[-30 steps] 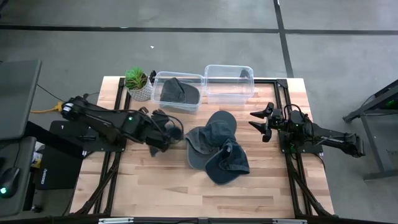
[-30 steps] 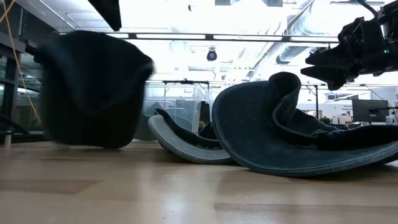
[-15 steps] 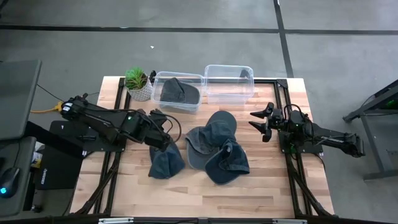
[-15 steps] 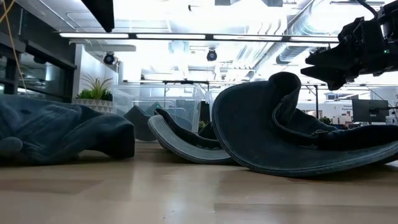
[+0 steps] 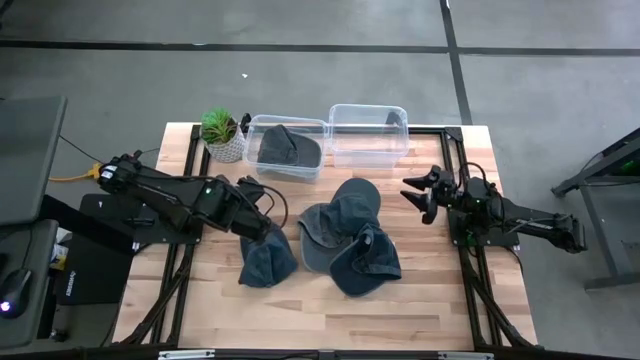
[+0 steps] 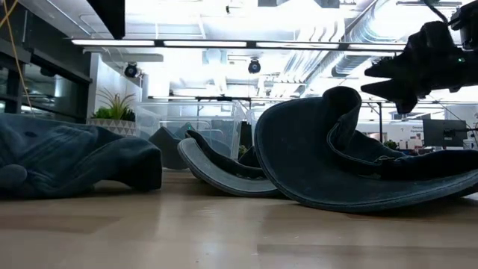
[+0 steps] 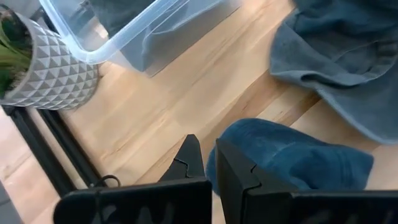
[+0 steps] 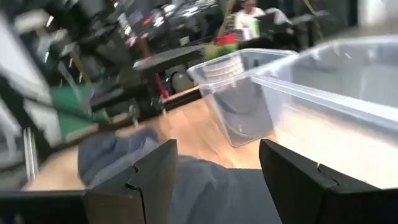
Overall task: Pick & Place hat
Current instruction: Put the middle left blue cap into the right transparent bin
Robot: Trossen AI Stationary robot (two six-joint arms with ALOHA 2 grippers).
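A dark blue hat (image 5: 268,260) lies crumpled on the table, crown side up (image 6: 75,157). My left gripper (image 5: 265,212) hovers just beyond its far edge, fingers shut (image 7: 207,142), with the hat (image 7: 292,155) below them. Two more dark hats (image 5: 340,215) (image 5: 365,262) lie overlapping mid-table, brims curled up (image 6: 336,149). Another hat (image 5: 285,148) sits inside the left clear bin. My right gripper (image 5: 415,195) waits open (image 8: 214,146) at the right side, above the table (image 6: 396,78).
Two clear bins stand at the far edge: the left one (image 5: 262,165) holds a hat, the right one (image 5: 368,132) has nothing in it. A potted plant (image 5: 222,135) stands left of them. Bare wood shows along the near edge (image 5: 330,315).
The hat that hung from my left gripper a second ago has dropped and now lies spread on the table to the left of the pile. The left gripper has drawn back a little toward the far-left. The right gripper has barely stirred.
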